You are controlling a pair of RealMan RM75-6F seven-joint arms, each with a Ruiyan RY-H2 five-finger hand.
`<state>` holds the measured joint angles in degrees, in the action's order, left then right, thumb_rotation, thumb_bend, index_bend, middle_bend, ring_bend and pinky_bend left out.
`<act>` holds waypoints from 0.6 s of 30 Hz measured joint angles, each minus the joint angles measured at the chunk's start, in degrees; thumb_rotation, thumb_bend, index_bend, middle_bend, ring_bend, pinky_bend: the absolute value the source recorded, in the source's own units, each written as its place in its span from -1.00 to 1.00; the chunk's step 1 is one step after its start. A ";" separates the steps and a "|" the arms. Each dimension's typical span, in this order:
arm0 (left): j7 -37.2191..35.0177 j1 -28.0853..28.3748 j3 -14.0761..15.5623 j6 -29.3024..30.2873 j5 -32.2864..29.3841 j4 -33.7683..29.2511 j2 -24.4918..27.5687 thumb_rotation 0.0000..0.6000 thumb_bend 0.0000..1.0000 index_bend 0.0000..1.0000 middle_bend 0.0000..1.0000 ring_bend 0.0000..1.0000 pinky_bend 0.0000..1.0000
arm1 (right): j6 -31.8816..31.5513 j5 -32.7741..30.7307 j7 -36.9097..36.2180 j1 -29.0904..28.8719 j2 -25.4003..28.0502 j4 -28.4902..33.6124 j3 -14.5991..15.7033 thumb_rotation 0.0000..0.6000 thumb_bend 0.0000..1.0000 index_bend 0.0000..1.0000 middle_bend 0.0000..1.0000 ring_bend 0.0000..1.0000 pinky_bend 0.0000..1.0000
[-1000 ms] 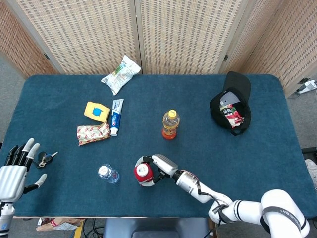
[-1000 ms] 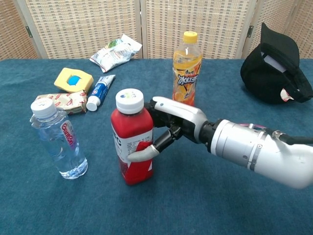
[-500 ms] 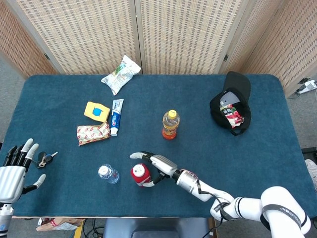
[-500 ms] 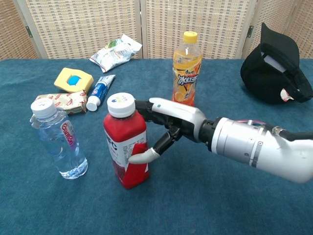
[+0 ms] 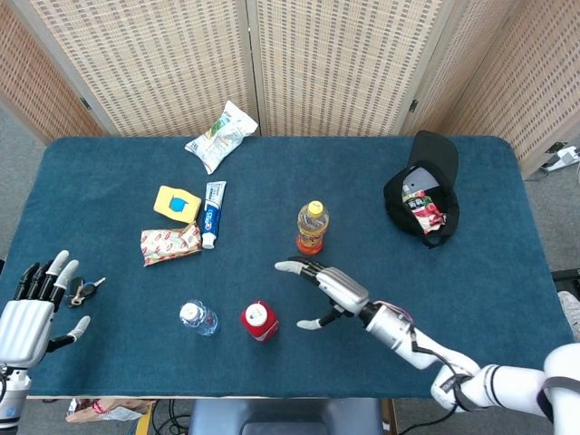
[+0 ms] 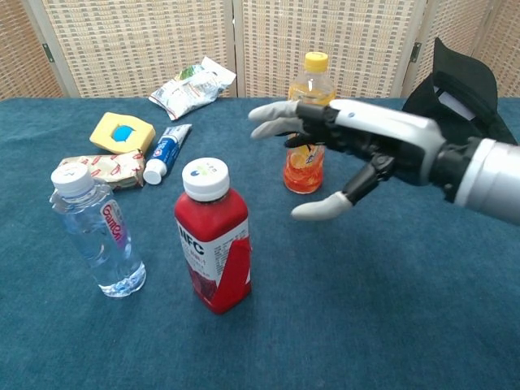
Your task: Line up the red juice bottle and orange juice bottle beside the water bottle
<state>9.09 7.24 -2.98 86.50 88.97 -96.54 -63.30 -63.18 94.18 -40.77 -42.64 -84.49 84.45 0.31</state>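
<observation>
Two bottles stood side by side in the head view: the red bottle point(image 5: 259, 320) just right of the water bottle point(image 5: 198, 318), with the orange bottle point(image 5: 311, 227) apart behind. The right hand point(image 5: 331, 292) hung spread and empty between them; the left hand point(image 5: 25, 317) lay open, empty, by the table edge.

From the chest view, the right hand point(image 6: 357, 154) hovered splayed before the orange bottle point(image 6: 306, 123). A careless reach could likely knock that tall bottle over, or clip the red bottle point(image 6: 213, 236) on the way.

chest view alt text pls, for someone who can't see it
An open right hand hovers above a blue table, in front of an orange juice bottle. A red juice bottle stands free beside a water bottle.
</observation>
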 measured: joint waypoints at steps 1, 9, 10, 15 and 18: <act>0.04 0.03 0.01 -0.03 0.05 -0.08 0.01 1.00 -0.56 -1.00 -1.00 -1.00 -1.00 | -1.15 -0.18 1.50 1.09 1.90 1.34 0.29 1.00 -0.67 -0.78 -0.73 -0.92 -0.84; 1.03 0.62 0.07 -0.66 0.60 -1.10 -0.07 1.00 -0.56 -1.00 -1.00 -1.00 -1.00 | -8.31 -3.05 6.42 8.05 9.60 6.18 0.76 1.00 -0.71 -0.78 -0.73 -0.92 -0.84; 1.18 0.69 0.09 -0.69 0.73 -1.25 -0.12 1.00 -0.56 -1.00 -1.00 -1.00 -1.00 | -8.79 -3.60 6.45 8.66 10.02 6.29 0.49 1.00 -0.74 -0.78 -0.73 -0.92 -0.84; 1.85 0.77 0.18 -0.67 0.99 -1.79 -0.04 1.00 -0.56 -1.00 -1.00 -1.00 -1.00 | -9.91 -5.37 6.24 9.93 10.22 5.62 -1.05 1.00 -0.91 -0.78 -0.73 -0.92 -0.84; 1.91 0.75 0.16 -0.59 0.92 -2.09 0.05 1.00 -0.56 -1.00 -1.00 -1.00 -1.00 | -8.82 -7.99 5.84 9.94 9.50 4.89 -2.44 1.00 -1.00 -0.79 -0.76 -0.92 -0.84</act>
<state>11.00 7.99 -2.82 85.91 89.88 -98.64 -63.25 -72.00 86.19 -34.92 -32.69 -74.99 89.35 -2.13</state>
